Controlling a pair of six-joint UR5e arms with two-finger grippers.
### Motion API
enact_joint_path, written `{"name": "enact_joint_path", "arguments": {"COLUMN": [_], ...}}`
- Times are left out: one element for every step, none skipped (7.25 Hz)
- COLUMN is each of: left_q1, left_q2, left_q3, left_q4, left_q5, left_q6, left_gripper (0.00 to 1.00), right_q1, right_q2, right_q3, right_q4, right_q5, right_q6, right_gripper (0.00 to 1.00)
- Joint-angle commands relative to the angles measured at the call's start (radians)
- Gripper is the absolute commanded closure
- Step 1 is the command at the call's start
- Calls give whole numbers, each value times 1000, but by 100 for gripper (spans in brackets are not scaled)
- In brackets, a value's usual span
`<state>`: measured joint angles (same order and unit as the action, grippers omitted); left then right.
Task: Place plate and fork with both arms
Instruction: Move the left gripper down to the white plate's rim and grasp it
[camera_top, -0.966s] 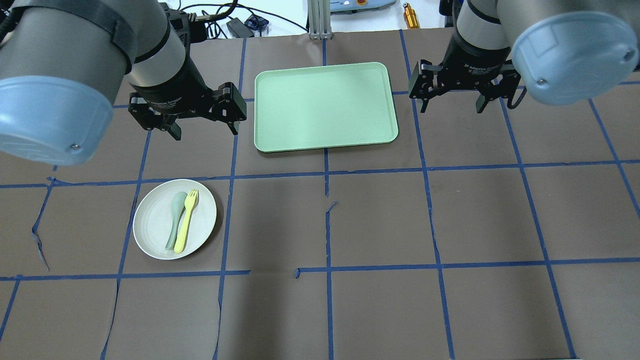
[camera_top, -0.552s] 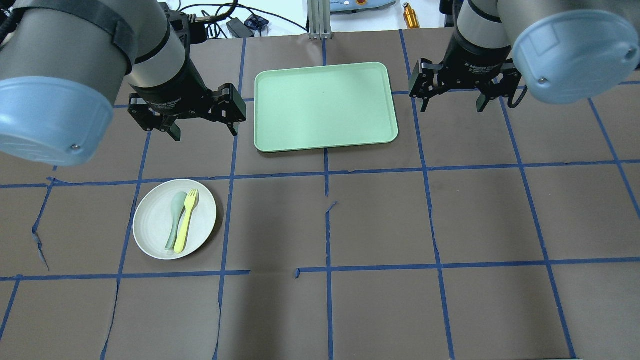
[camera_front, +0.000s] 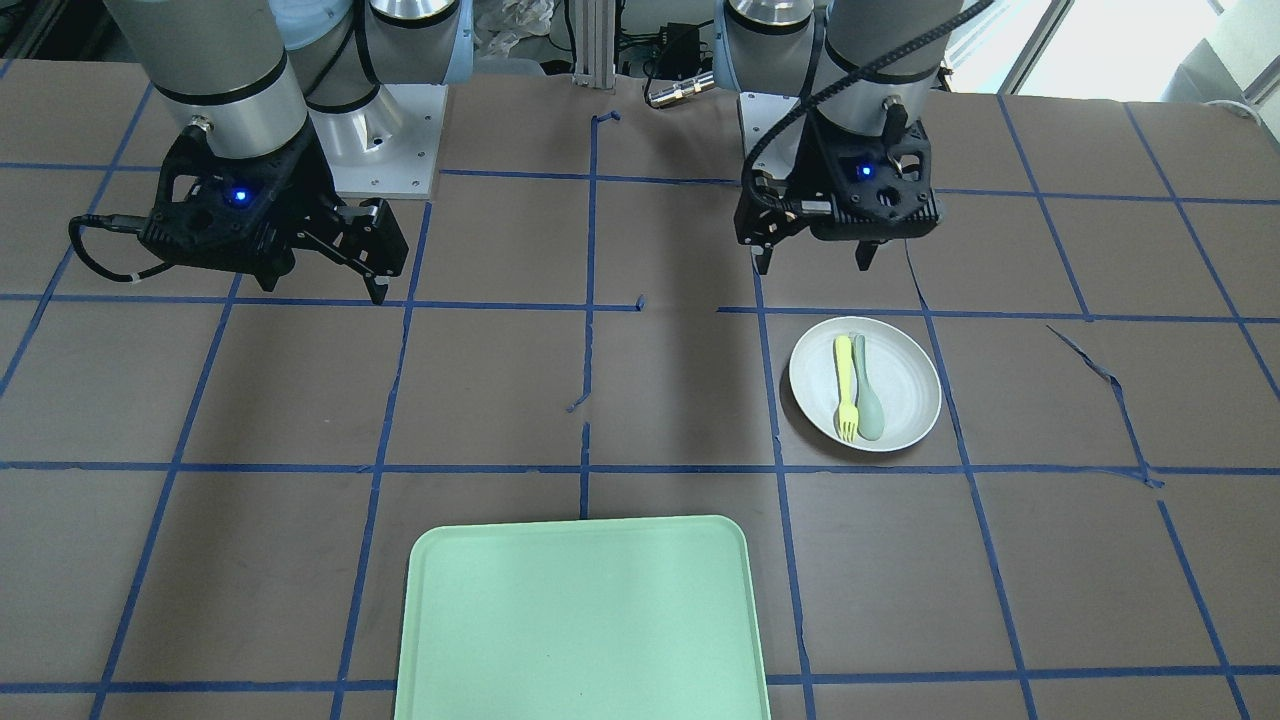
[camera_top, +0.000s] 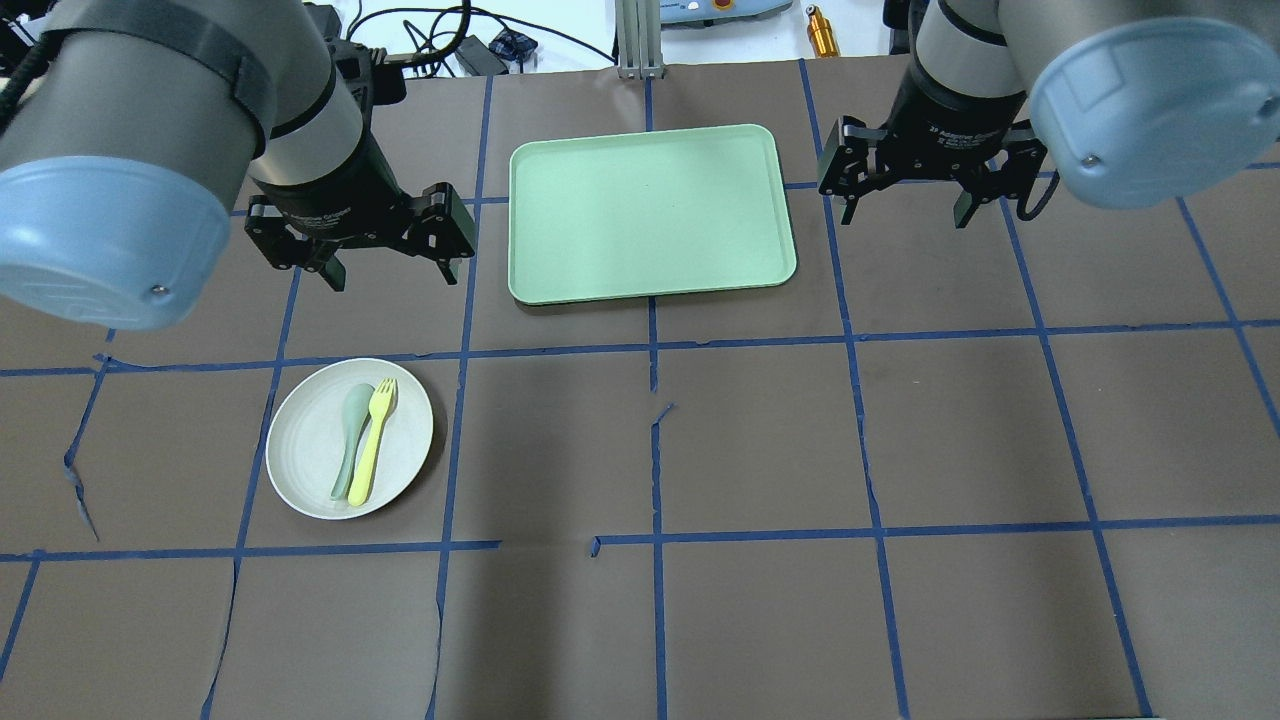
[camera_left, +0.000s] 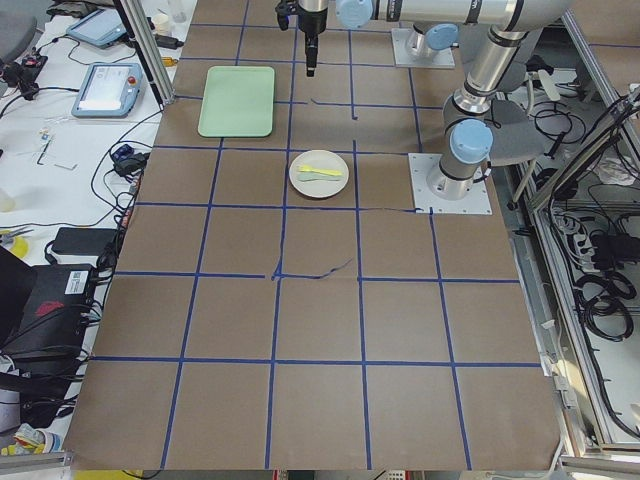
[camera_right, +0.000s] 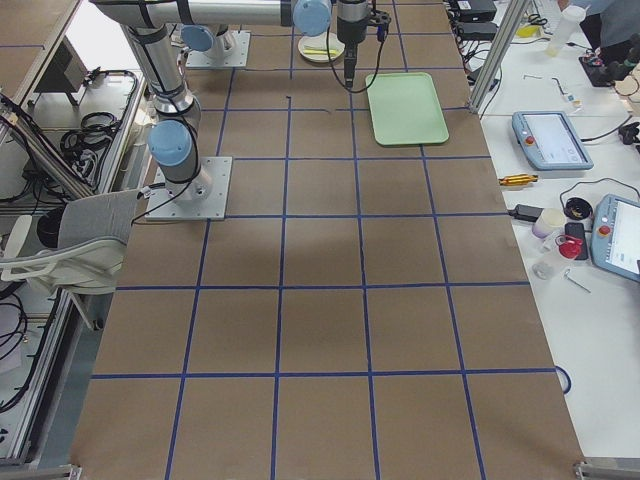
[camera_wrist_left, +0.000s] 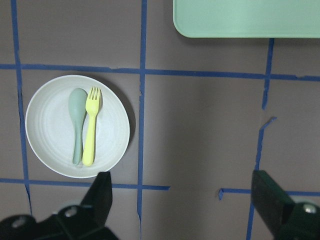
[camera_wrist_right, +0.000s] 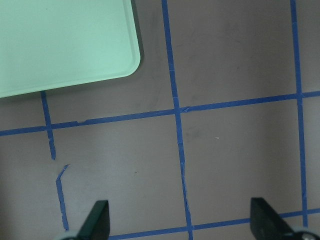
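Note:
The off-white plate (camera_top: 305, 445) lies on the table's left half, also in the left wrist view, but on the right in the front view (camera_front: 908, 385). The pale-yellow fork (camera_top: 372, 442) (camera_front: 845, 385) (camera_wrist_left: 91, 127) lies on it beside a grey-green spoon (camera_top: 350, 430). My left gripper (camera_top: 393, 275) (camera_front: 815, 262) hangs open and empty above the table, just beyond the plate. My right gripper (camera_top: 905, 215) (camera_front: 325, 290) is open and empty, right of the tray.
A mint-green tray (camera_top: 650, 210) (camera_front: 580, 620) lies at the far middle between the two grippers, with nothing on it. Blue tape lines grid the brown table. Cables and a gold cylinder (camera_top: 822, 32) lie past the far edge.
My left gripper has shifted a little to the left and toward the plate. My right gripper, the plate and the fork have not visibly moved.

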<state>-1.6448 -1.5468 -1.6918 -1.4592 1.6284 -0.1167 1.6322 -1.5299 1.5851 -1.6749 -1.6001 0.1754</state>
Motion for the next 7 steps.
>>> {"name": "enact_joint_path", "arguments": {"left_q1": [208, 306, 410, 492, 537, 562, 594], "left_q2": [-10, -18, -36, -64, -108, -142, -162], "left_q3": [-171, -271, -399, -520, -590, -609, -618], "left_q4": [102, 217, 385, 583, 726, 768, 770], "left_q5": [-17, -57, -102, -122, -136, -153, -153], "left_q6": [208, 344, 464, 532, 579, 586, 612], "left_gripper": [0, 2, 6, 7, 10, 14, 28], "right_q1": [0, 0, 0, 0, 0, 0, 0], "right_q2": [5, 5, 5, 7, 8, 8, 8], "right_q3": [3, 4, 4, 6, 6, 4, 4], "right_q4": [-9, -9, -9, -9, -9, -9, -9], "right_q5": [2, 6, 20, 22, 20, 20, 20], "right_q6": [4, 4, 3, 3, 1, 1, 1], "right_gripper": [0, 0, 0, 0, 0, 0, 0]}}
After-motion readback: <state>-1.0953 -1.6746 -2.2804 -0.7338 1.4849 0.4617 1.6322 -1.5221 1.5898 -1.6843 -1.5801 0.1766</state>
